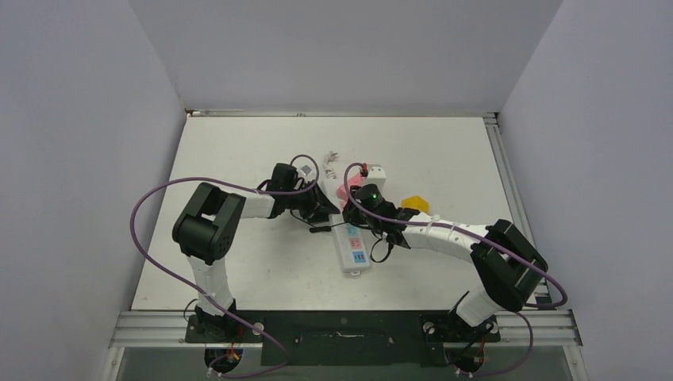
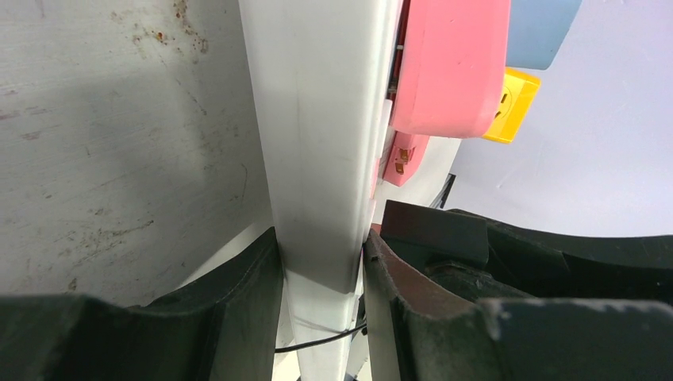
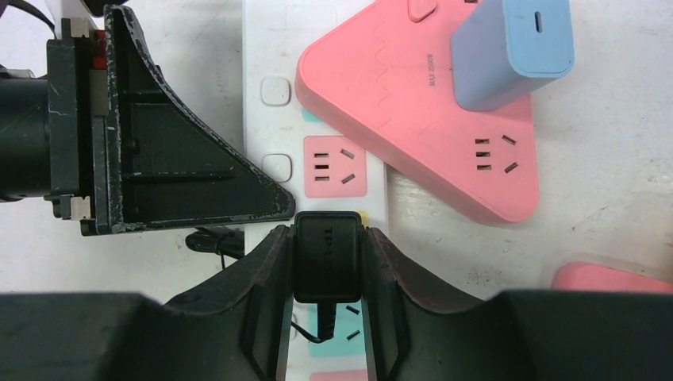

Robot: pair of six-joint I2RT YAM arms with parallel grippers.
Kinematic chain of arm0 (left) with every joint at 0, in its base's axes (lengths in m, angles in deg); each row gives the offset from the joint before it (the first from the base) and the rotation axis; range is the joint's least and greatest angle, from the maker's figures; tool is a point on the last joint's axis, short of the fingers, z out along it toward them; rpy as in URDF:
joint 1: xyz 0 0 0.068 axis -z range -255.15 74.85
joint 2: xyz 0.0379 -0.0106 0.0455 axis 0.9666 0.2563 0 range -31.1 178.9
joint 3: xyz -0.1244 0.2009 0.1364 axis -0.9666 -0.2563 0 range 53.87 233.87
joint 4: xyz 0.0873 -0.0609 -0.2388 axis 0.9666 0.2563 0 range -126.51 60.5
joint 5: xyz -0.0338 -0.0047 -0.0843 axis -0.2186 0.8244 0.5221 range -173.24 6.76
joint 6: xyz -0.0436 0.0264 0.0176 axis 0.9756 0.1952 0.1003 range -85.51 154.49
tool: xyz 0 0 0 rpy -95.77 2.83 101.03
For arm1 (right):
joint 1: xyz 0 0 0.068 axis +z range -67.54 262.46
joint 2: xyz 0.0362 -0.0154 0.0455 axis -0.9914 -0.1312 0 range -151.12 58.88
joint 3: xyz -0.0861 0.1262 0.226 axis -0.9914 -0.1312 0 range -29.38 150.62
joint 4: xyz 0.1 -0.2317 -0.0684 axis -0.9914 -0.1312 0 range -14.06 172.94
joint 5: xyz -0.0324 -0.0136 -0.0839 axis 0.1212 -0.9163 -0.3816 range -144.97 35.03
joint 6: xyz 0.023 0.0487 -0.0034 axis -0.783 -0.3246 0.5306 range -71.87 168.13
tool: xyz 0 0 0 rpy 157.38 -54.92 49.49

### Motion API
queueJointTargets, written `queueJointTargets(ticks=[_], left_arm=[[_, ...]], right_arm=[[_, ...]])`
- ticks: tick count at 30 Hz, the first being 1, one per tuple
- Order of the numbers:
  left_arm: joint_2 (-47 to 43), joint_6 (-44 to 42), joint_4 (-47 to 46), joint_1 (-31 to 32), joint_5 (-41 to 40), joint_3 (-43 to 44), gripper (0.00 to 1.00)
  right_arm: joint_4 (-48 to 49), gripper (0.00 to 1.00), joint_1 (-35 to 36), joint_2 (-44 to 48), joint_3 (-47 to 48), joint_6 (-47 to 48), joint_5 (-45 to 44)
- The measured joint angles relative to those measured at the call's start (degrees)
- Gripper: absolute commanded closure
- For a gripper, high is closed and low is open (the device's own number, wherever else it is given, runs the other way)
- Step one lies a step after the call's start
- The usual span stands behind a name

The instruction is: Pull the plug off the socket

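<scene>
The socket, a long white power strip [image 1: 352,248] with coloured outlets, lies mid-table. It also shows in the right wrist view [image 3: 262,135] and edge-on in the left wrist view [image 2: 317,143]. My left gripper [image 2: 321,270] is shut on the strip's sides and holds it. My right gripper [image 3: 327,262] is shut on a black plug [image 3: 326,254] that sits over the strip's yellow outlet, its thin black cord trailing down. In the top view the right gripper [image 1: 373,218] is over the strip and the left gripper [image 1: 321,208] is beside it.
A pink triangular adapter [image 3: 421,119] with a blue charger block [image 3: 512,48] plugged in sits on the strip's far part. A yellow piece [image 1: 415,204] lies right of the strip. A second pink item [image 3: 611,278] lies at right. The left gripper's black body [image 3: 151,143] is close by.
</scene>
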Motion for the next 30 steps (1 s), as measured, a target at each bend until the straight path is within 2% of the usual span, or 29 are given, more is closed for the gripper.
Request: queueJointTargets(ticks=[10, 30], left_arm=[[0.09, 0.07, -0.42, 0.00, -0.35, 0.00, 1.00], [0.09, 0.04, -0.42, 0.02, -0.37, 0.00, 1.00]], right_arm=[[2.67, 0.95, -4.07, 0.83, -2.21, -2.56, 6.88], [4.09, 0.95, -5.01, 3.98, -3.15, -3.67, 7.91]])
